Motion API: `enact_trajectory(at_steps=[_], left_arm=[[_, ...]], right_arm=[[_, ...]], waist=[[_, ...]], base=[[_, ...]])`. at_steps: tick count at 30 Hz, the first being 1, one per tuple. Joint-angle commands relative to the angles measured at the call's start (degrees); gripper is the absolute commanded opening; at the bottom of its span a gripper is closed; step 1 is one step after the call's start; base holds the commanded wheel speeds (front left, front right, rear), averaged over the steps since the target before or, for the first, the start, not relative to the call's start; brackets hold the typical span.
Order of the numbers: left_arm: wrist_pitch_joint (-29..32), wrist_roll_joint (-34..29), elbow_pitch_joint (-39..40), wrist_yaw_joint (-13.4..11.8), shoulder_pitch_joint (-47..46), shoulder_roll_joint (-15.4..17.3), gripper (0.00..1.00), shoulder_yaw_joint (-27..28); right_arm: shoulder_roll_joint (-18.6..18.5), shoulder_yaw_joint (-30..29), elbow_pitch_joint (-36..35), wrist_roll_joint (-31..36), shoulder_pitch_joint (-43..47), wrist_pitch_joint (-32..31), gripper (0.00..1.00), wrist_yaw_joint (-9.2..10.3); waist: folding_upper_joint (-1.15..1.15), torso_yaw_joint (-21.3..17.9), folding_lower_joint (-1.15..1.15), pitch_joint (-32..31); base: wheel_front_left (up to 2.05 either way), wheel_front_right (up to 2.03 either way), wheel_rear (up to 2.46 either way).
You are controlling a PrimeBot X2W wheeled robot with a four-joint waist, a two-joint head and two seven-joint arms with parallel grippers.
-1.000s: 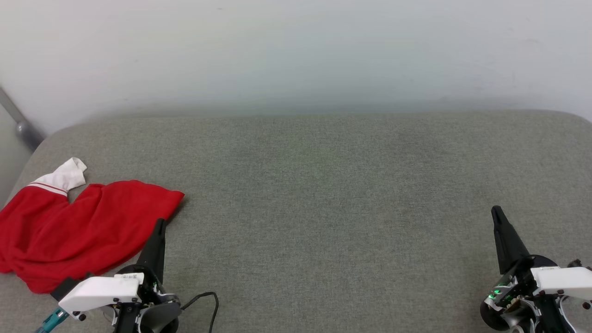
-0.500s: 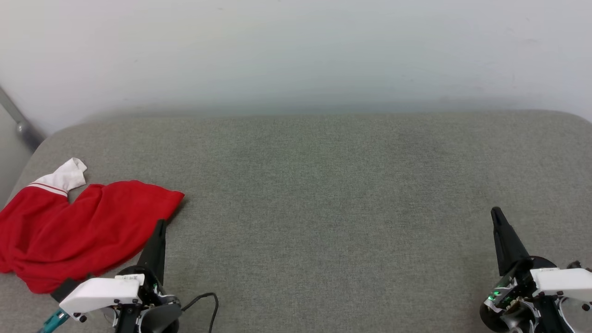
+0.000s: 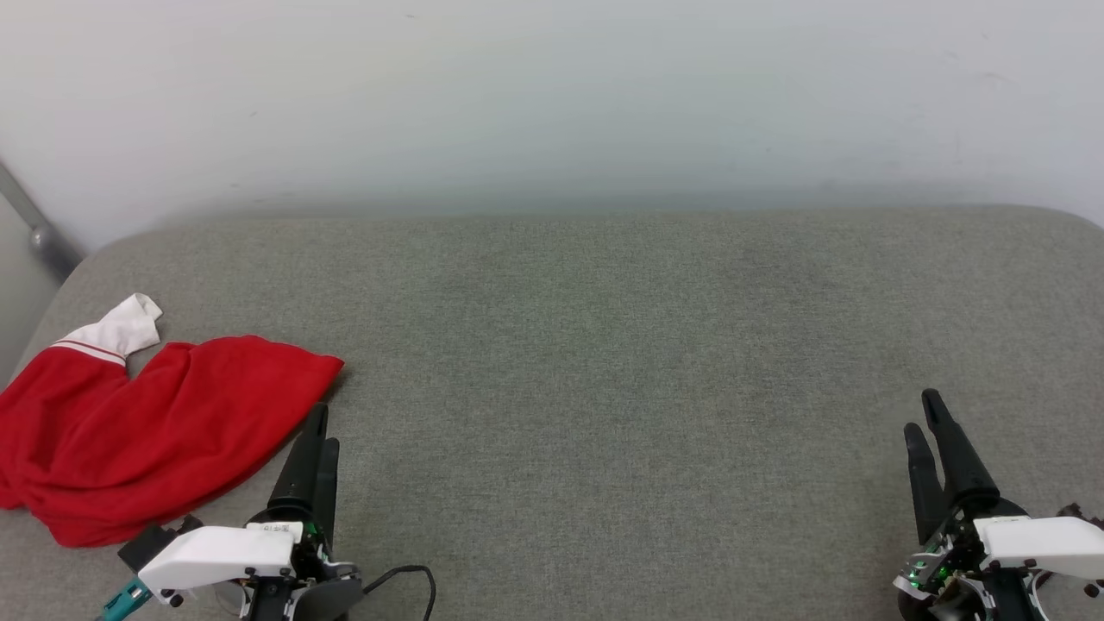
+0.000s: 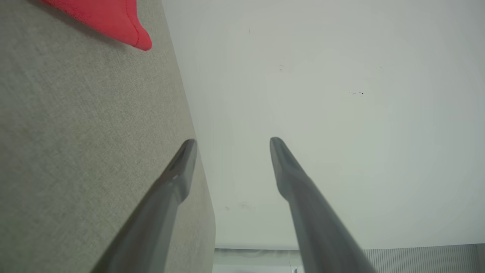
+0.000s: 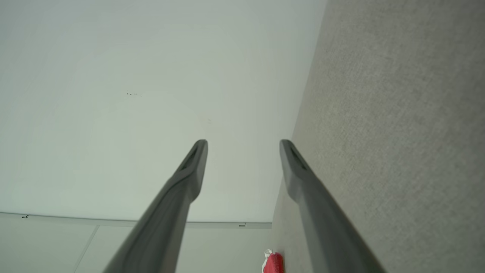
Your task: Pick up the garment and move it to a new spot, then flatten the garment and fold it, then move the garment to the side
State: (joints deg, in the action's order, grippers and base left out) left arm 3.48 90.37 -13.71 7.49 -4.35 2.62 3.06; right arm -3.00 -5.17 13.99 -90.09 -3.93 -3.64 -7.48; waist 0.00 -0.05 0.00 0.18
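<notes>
I note left gripper (image 3: 324,424), right gripper (image 3: 921,410) just sprung apart, both empty; red jersey (image 3: 129,431) crumpled lower left, pickup pending.

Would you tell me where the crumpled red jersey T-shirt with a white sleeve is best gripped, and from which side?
Probably the pointed corner of the red jersey T-shirt, approached from the robot's right by the left gripper: it lies thin and free on the grey padded surface, nearest that gripper.
</notes>
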Motion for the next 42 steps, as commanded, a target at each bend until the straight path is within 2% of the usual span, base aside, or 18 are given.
enact_trajectory(at_steps=[1, 7, 23, 42], left_arm=[[-0.6, -1.3, 1.6, 0.0, -1.6, 0.2, 1.00, -0.5], [-2.2, -8.5, 3.6, 0.0, -1.9, 0.3, 1.00, -2.0], [-5.9, -33.0, 6.8, -0.4, -1.1, 0.2, 1.00, -3.5], [-9.5, -52.4, 6.8, -2.9, -1.0, 1.2, 1.00, -7.2]], right_arm=[[-0.7, 0.4, -1.4, 1.4, -0.5, 0.7, 1.00, -0.01], [-1.5, 1.0, -1.9, 8.5, -0.6, 2.5, 1.00, -0.01], [-0.7, 1.0, -5.4, 37.3, -0.1, 5.6, 1.00, -0.01], [-1.1, 4.0, -8.7, 56.3, 1.1, 6.3, 1.00, -0.01]], waist=[[0.00, 0.0, 0.00, 0.0], [0.00, 0.0, 0.00, 0.0], [0.00, 0.2, 0.00, -0.1], [0.00, 0.4, 0.00, -0.3]], base=[[0.00, 0.00, 0.00], [0.00, 0.00, 0.00], [0.00, 0.00, 0.00], [0.00, 0.00, 0.00]])
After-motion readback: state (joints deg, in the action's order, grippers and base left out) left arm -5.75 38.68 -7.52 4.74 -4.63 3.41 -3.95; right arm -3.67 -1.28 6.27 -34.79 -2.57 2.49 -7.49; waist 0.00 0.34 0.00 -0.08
